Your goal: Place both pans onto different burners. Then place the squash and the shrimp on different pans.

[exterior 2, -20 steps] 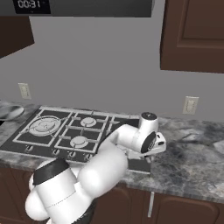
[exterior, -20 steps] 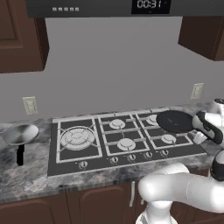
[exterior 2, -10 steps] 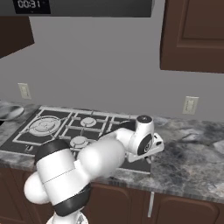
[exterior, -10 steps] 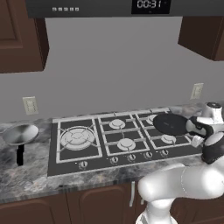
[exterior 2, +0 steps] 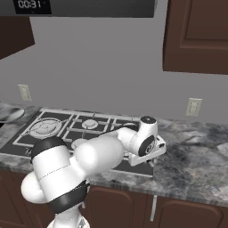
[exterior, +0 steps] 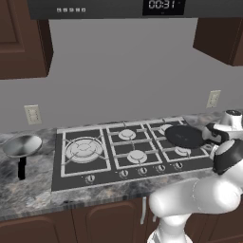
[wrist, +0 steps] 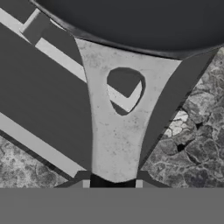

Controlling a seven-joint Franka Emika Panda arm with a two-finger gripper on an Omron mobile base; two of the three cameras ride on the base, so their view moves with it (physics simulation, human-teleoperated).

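The flat matte-black pan [exterior: 184,136] is over the right side of the cooktop, between the back right burner [exterior: 163,128] and the front right burner [exterior: 182,151]. My gripper [exterior: 208,135] is at the pan's right edge. In the hand view the gripper [wrist: 113,181] is shut on the pan's grey handle [wrist: 114,140], which leads up to the black pan [wrist: 144,17]. The silver bowl-shaped pan [exterior: 21,144] with its black handle sits on the counter left of the cooktop, also seen as the silver pan [exterior 2: 9,113]. The squash and the shrimp are out of view.
The dark cooktop [exterior: 61,178] has a large burner [exterior: 83,149] at the left and two middle burners [exterior: 127,135]. Grey marble counter [exterior 2: 196,156] stretches to the right. A wall outlet [exterior: 32,114] and dark cabinets hang above.
The black pan, still held, has moved slightly toward the front of the cooktop. The arm's elbow has swung higher and nearer the cameras.
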